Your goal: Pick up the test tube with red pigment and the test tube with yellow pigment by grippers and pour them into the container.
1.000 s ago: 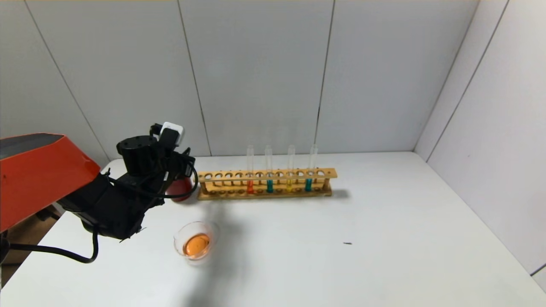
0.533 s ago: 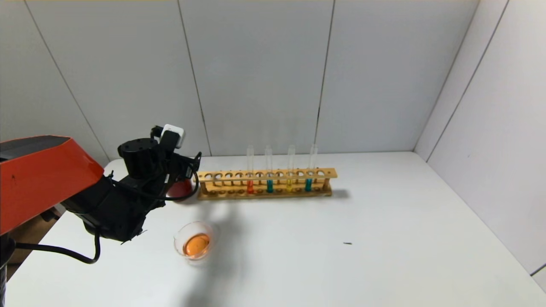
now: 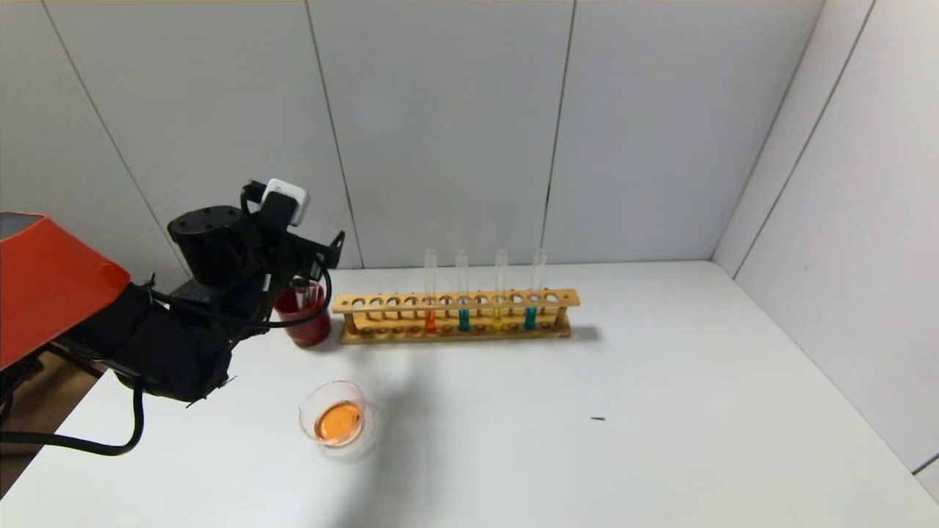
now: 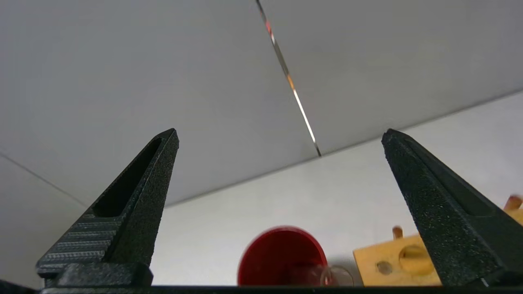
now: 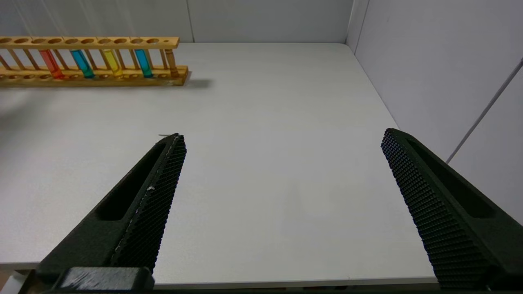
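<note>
A tube with orange-red liquid [image 3: 430, 320] and a tube with yellow liquid [image 3: 498, 318] stand upright in the wooden rack [image 3: 455, 301], each with a teal tube to its right. The clear glass dish [image 3: 337, 419] sits in front of the rack's left end and holds orange liquid. My left gripper [image 3: 326, 253] hovers above and just left of the dark red cup [image 3: 302, 323]; it is open and empty in the left wrist view [image 4: 282, 136]. My right gripper [image 5: 284, 136] is open and empty over the table's near right part, out of the head view.
The red cup [image 4: 282, 259] stands at the rack's left end with clear glass tubing [image 3: 304, 293] sticking out of it. Grey wall panels close the table at the back and right. A small dark speck [image 3: 598, 419] lies on the table.
My left arm has lifted a little, uncovering more of the red cup. The dish, the rack and its tubes have not moved.
</note>
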`<state>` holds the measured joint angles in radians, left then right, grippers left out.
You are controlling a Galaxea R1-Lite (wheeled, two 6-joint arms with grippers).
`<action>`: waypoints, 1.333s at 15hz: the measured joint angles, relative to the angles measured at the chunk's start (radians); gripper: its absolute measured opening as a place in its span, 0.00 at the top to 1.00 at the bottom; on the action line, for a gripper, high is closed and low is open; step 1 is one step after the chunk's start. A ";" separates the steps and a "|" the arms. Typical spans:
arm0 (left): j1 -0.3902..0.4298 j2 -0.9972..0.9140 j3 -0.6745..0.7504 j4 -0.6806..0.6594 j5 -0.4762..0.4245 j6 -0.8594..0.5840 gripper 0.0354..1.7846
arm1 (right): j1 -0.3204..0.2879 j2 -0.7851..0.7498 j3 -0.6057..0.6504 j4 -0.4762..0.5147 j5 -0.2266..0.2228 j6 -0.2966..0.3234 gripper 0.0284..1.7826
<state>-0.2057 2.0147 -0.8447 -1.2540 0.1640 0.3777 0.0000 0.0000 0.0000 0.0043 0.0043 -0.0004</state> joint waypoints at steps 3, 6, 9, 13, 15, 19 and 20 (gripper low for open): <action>0.000 -0.117 0.011 0.029 -0.002 0.020 0.02 | 0.000 0.000 0.000 0.000 0.000 -0.001 0.02; 0.000 -0.302 0.078 0.052 0.004 0.036 0.02 | 0.000 0.000 0.000 0.000 0.000 -0.001 0.02; 0.001 -0.571 0.261 0.063 0.018 0.050 0.02 | 0.000 0.000 0.000 0.000 0.000 -0.001 0.02; 0.018 -1.047 0.537 0.157 0.031 0.053 0.02 | 0.000 0.000 0.000 0.000 0.000 0.000 0.02; 0.060 -1.310 0.637 0.260 0.032 0.034 0.02 | 0.000 0.000 0.000 0.000 0.000 0.000 0.02; 0.173 -1.730 0.776 0.511 0.037 -0.031 0.02 | 0.000 0.000 0.000 0.000 0.000 0.000 0.02; 0.189 -1.804 0.800 0.564 0.040 -0.042 0.02 | 0.000 0.000 0.000 0.000 0.000 0.000 0.02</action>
<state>-0.0168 0.2106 -0.0447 -0.6902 0.2038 0.3357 0.0000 0.0000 0.0000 0.0043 0.0043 -0.0009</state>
